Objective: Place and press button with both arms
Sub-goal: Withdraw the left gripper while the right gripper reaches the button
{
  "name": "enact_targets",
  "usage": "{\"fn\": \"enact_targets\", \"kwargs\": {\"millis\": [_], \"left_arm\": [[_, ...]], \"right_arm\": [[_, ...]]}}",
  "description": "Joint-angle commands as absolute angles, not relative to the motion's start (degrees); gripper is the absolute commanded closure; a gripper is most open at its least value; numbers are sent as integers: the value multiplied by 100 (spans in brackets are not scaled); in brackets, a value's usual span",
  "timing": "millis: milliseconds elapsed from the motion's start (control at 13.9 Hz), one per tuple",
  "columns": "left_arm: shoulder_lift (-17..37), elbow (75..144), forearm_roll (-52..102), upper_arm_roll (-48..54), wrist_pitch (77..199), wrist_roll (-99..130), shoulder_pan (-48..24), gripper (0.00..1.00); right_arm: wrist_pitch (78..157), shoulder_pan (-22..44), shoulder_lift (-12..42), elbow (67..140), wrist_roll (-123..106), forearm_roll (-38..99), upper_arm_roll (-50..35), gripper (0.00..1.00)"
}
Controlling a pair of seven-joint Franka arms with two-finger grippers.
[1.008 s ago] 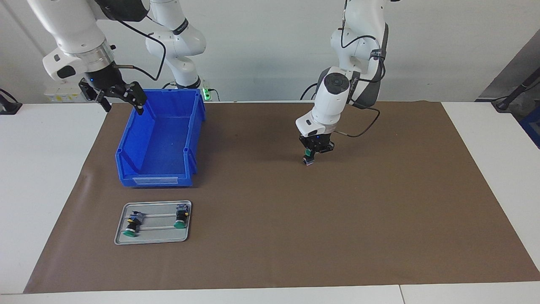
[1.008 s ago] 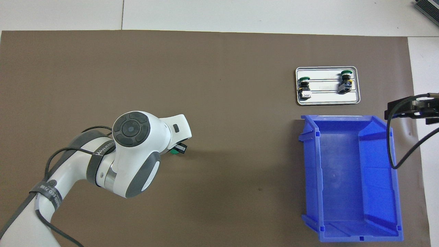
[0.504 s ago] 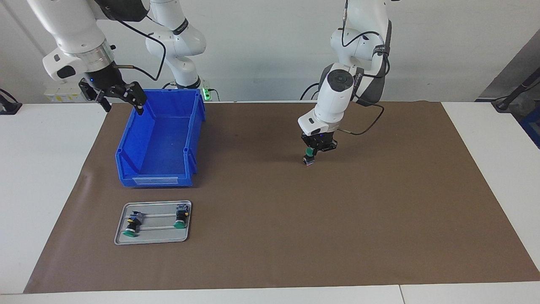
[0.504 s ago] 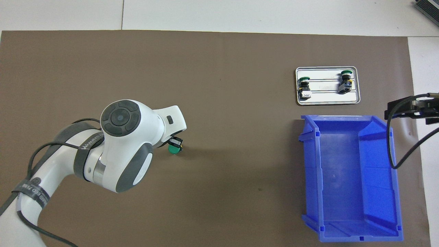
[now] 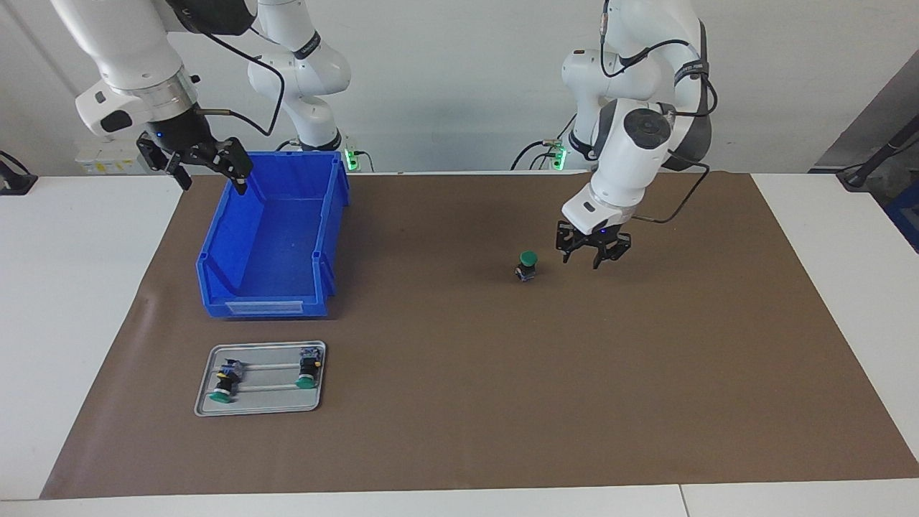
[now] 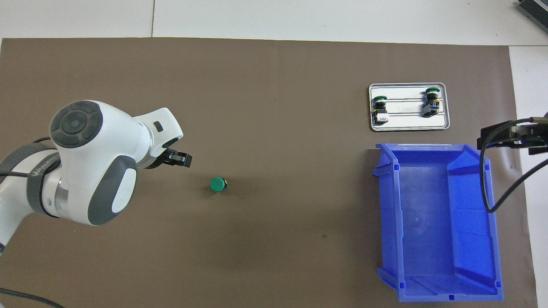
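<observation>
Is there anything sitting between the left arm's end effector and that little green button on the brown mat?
Nothing visible. The button stands upright alone on the mat, and the open left end effector hangs just beside it, with only bare mat between them.

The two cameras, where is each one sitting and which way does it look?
Facing view: high across the table, looking at both white arms; left tool open over the brown mat, right tool open over the blue plastic bin.
Overhead view: above the robots, looking down; left arm, right tool's tip.
Shared: the upright green-capped button, bin, silver tray.
</observation>
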State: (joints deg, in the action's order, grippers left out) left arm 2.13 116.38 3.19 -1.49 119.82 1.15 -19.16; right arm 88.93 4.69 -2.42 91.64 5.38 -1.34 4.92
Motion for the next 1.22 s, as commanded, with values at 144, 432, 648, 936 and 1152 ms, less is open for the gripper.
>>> {"fn": "enact_targets", "kwargs": {"millis": [144,432,648,936,1152], "left_arm": [[-17,11348,255,-105,11708,97,-1153,0],[-62,10304,272,-123,10594,-262,-704,0],[26,9416,299,-123,9767,-343,-422,0],[184,8571,255,-114,8818,-422,-220,0],[212,8227,246,-106,8481,-422,-220,0]], "right_arm": [[9517,981,-264,9413,744,-79,378,0],[10177,2010,42,9501,1544,174,378,0],[10992,2968,605,9431,2537,255,378,0],[11854,4032,1501,9132,3460,141,369,0],[12277,4533,1818,9132,3621,97,369,0]]}}
